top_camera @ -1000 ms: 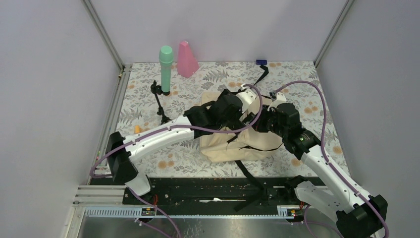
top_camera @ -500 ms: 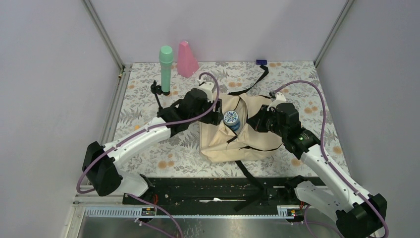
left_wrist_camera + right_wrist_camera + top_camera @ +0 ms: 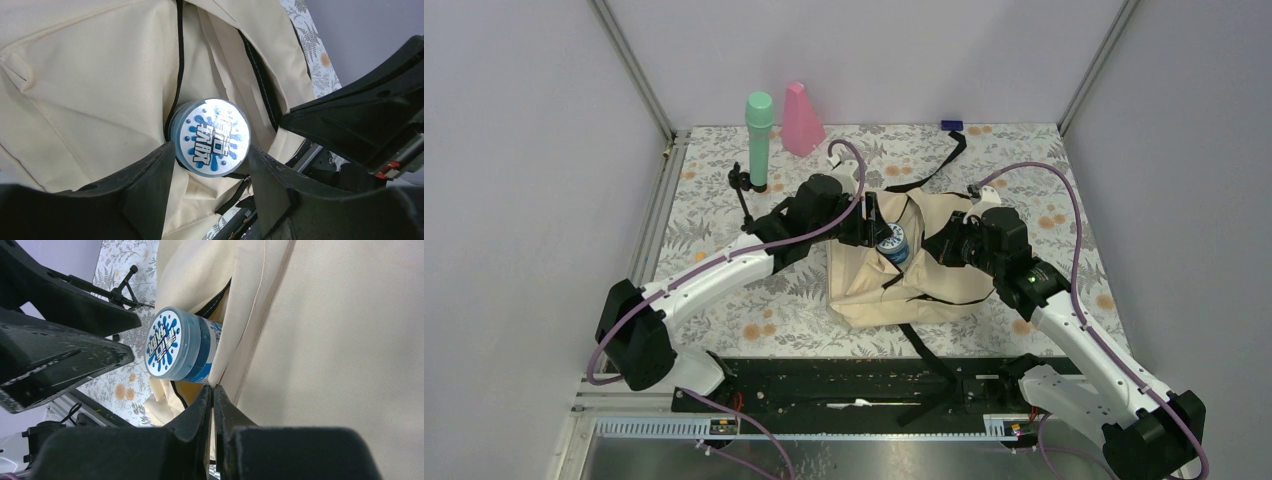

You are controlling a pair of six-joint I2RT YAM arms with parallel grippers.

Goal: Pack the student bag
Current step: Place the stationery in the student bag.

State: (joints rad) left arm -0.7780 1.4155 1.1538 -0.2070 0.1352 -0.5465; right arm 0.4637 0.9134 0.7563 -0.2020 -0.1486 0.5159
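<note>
Student bag (image 3: 944,285): limp, light cloth; I grip it at the opening's hem.
Left pincer (image 3: 210,150): half open, just short of blue tub (image 3: 212,137).
Right pincer (image 3: 212,390): closed tight, pinching that hem.

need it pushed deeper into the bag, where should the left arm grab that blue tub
Grip the blue tub across its round side wall just under the lid, the only part clear of the student bag. Come in facing the lid from the left arm's side, a finger each side: the rest sits in the zip opening, and the right gripper pinches the fabric beside it.
</note>
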